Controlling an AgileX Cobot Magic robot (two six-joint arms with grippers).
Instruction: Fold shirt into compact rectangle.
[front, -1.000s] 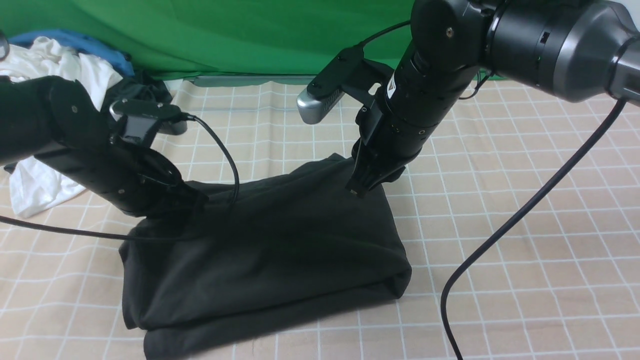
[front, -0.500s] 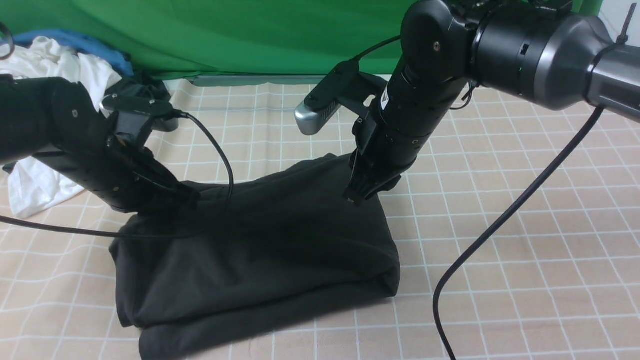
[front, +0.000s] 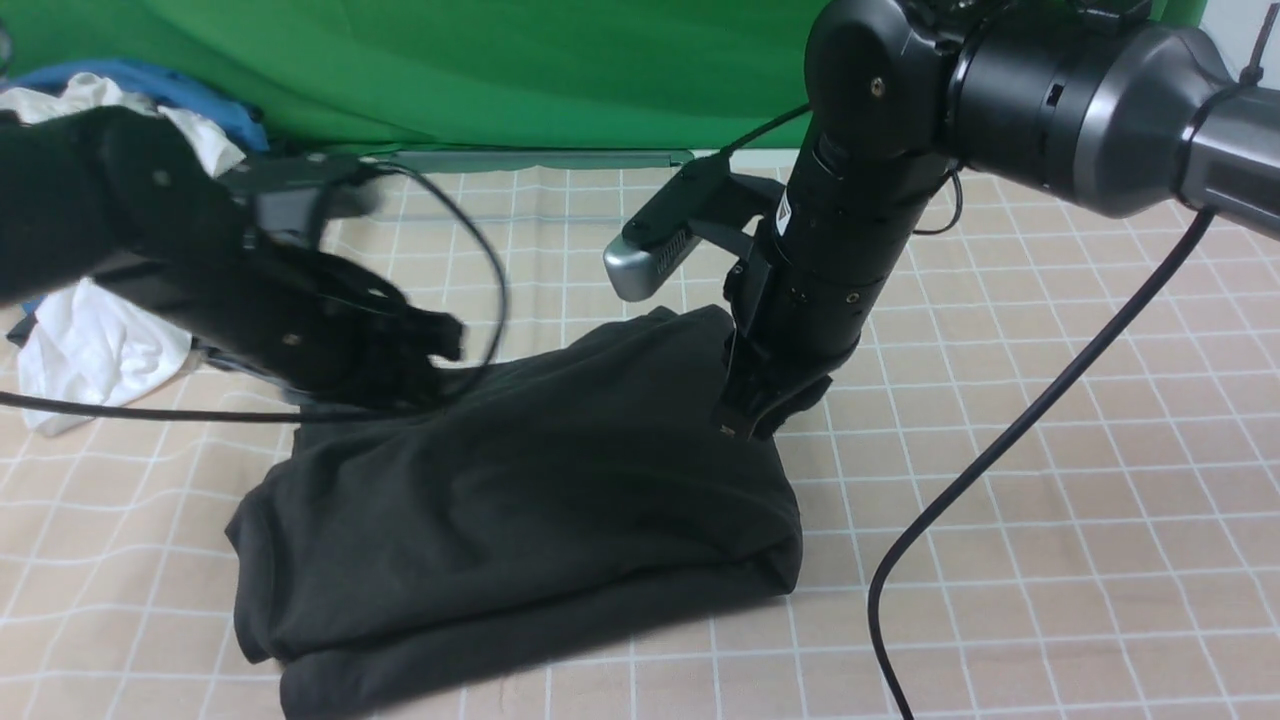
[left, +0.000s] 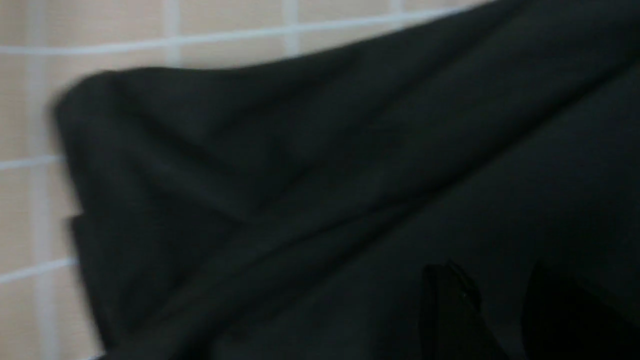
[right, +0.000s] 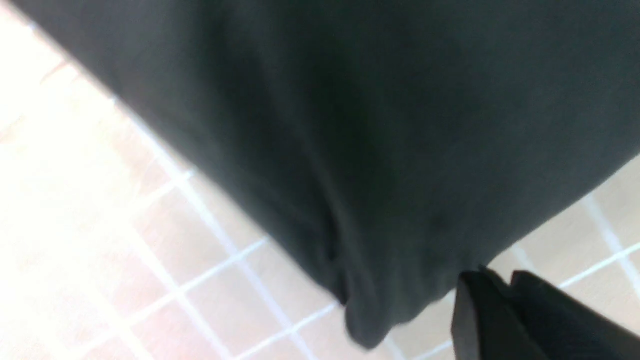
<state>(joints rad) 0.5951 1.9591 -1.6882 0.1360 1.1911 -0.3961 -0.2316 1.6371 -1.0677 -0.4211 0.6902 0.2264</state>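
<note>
A: Right hand (front: 742, 428) sits at the far right corner of the large black long-sleeved shirt (front: 520, 520). In the right wrist view its fingers (right: 480, 320) stand nearly together, beside the cloth edge. Whether a fold is pinched between them can't be told.

B: Left hand?

A: Left hand (front: 440, 345) is blurred in the front view, above the shirt's far left edge. In the left wrist view the fingers (left: 450, 305) stand apart with nothing between them, and black cloth lies under them.

B: Where's the shirt?

A: On the beige desk cloth with the white grid (front: 1050, 500), middle-left, already doubled into a rough rectangle. The layered edge shows along the near side, and the near left corner is loose and rounded.

B: How does it handle?

A: Judgement: soft, limp knit, light, nothing fragile. No stiffness, so it sags from any single hold and the stacked layers can slide over each other. It should grip well, not slippery.

B: Where should it be held?

A: Probably at the corners or along a folded edge, one hand at each end, taking all the layers in one pinch. A mid-panel grab would likely lift just the top layer and undo the fold.

B: Clutter?

A: White crumpled garment (front: 90, 340) at far left, well clear of the shirt, against the green backdrop (front: 450, 60).
</note>
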